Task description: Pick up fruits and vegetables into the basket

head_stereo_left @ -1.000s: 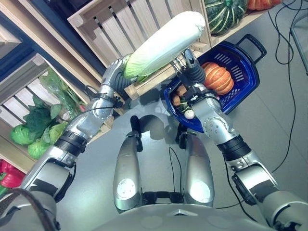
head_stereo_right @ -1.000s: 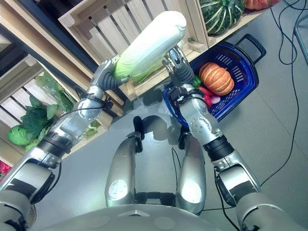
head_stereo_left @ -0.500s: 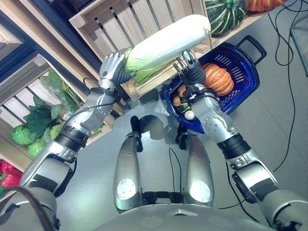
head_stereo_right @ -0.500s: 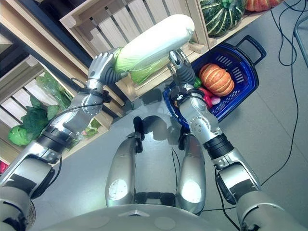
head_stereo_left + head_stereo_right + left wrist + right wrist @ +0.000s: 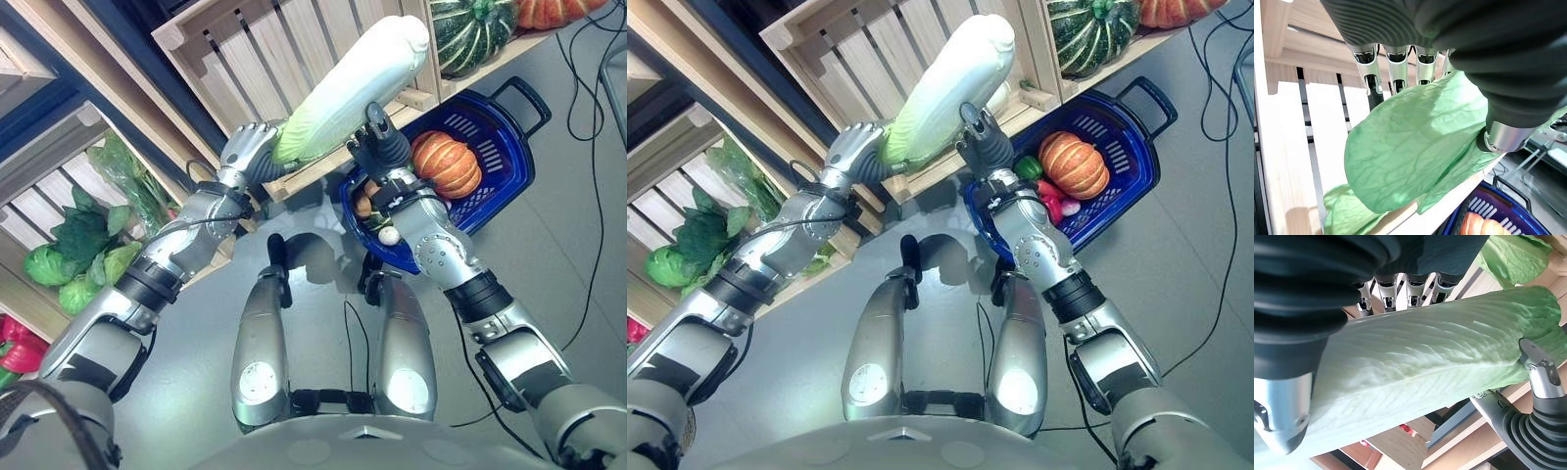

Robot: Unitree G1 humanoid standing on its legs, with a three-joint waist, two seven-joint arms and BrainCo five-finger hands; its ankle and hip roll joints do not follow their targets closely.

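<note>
Transfer step: left hand (image 5: 247, 154) fingers grasping napa cabbage (image 5: 355, 84) at leafy end, right hand (image 5: 983, 149) fingers open beside midsection, held above crate. Next: swing over blue basket (image 5: 509, 157), lower beside pumpkin (image 5: 446, 164).

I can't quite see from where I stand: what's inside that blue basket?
In the blue basket lies an orange pumpkin, with something green, red pieces and a small white round thing. The right robot hand and arm cover part of it.

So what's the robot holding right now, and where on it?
The napa cabbage: the left hand grips its green leafy end, and the right hand is open beside the middle.
</note>
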